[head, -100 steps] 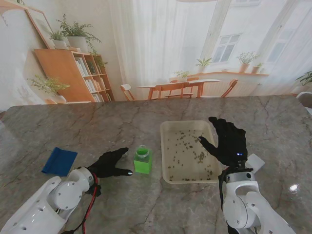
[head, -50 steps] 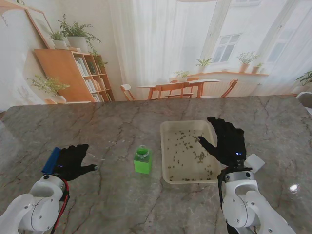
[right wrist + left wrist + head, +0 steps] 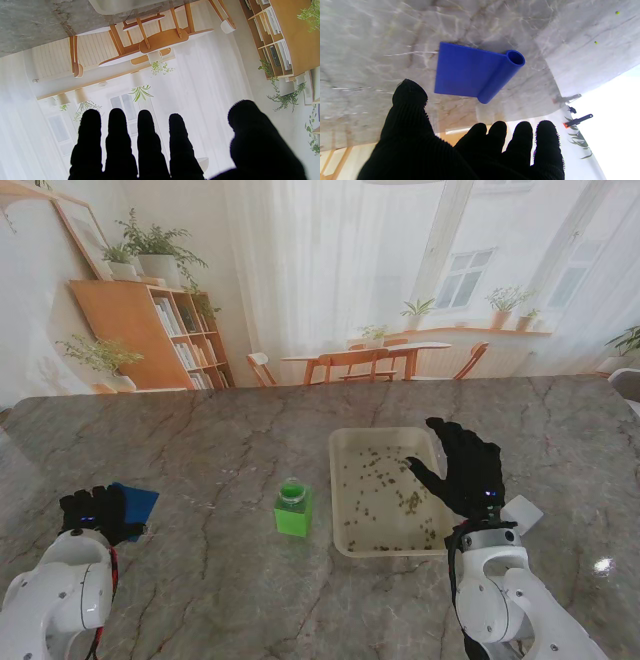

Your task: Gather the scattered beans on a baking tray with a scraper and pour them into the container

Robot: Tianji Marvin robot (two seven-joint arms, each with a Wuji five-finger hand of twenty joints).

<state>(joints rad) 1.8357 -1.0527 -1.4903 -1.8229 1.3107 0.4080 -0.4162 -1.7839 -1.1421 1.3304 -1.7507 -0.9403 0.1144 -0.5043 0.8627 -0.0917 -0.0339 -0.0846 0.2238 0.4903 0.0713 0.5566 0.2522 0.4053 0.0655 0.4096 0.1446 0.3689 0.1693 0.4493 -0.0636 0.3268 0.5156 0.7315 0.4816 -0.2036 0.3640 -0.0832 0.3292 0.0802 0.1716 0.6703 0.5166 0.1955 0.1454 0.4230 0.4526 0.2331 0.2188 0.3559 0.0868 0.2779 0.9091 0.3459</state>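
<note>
Left hand (image 3: 97, 511) empty, fingers spread, just short of blue scraper (image 3: 472, 71) flat on table.

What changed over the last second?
The left hand swung left, from beside the green container to the blue scraper; open, not gripping it. The right hand stayed open over the tray; container, scraper, beans unmoved.

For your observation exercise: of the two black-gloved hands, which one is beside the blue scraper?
The left hand, at the table's left, sits beside the blue scraper. The right hand hovers over the baking tray of beans instead.
</note>
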